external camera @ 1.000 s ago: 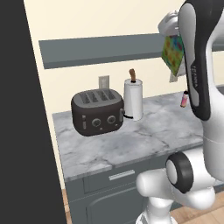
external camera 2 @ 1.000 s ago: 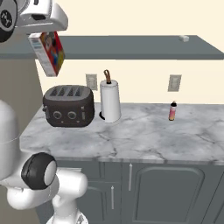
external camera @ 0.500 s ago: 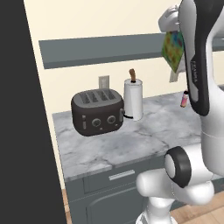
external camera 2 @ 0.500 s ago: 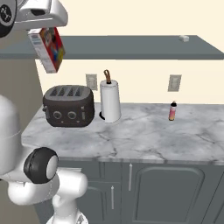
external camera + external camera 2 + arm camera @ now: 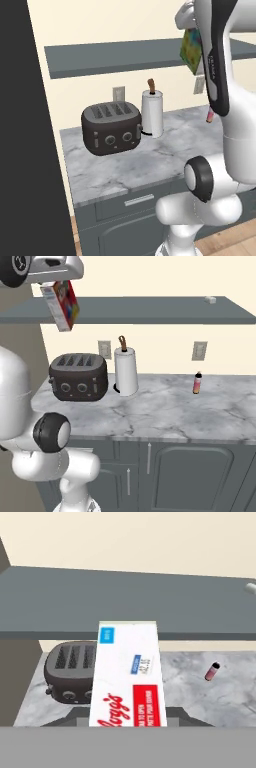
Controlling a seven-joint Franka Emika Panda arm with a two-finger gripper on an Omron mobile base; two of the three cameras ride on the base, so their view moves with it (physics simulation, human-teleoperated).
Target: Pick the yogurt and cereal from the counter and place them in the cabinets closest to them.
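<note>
My gripper (image 5: pixel 54 282) is shut on the top of the cereal (image 5: pixel 61 304), a small box with a colourful front and white side. The box hangs tilted in the air, just in front of the left part of the cabinets' dark grey-blue shelf slab (image 5: pixel 145 310). From the left base the cereal (image 5: pixel 192 50) shows beside my forearm at shelf height. In the hand view the cereal (image 5: pixel 128 672) points toward the shelf (image 5: pixel 125 602) and hides my fingertips. A tiny pale thing, apparently the yogurt (image 5: pixel 210 300), sits on the shelf's far right end. The counter (image 5: pixel 165 416) lies below.
On the counter stand a dark toaster (image 5: pixel 79 377), a white paper-towel roll (image 5: pixel 126 371) and a slim pink-red bottle (image 5: pixel 197 383). Wall outlets are behind them. A tall dark panel (image 5: pixel 25 150) bounds the counter's left end. Handled doors and drawers are under the worktop.
The arm has lifted the cereal a little higher, up to the level of the shelf. Nothing on the counter has moved.
</note>
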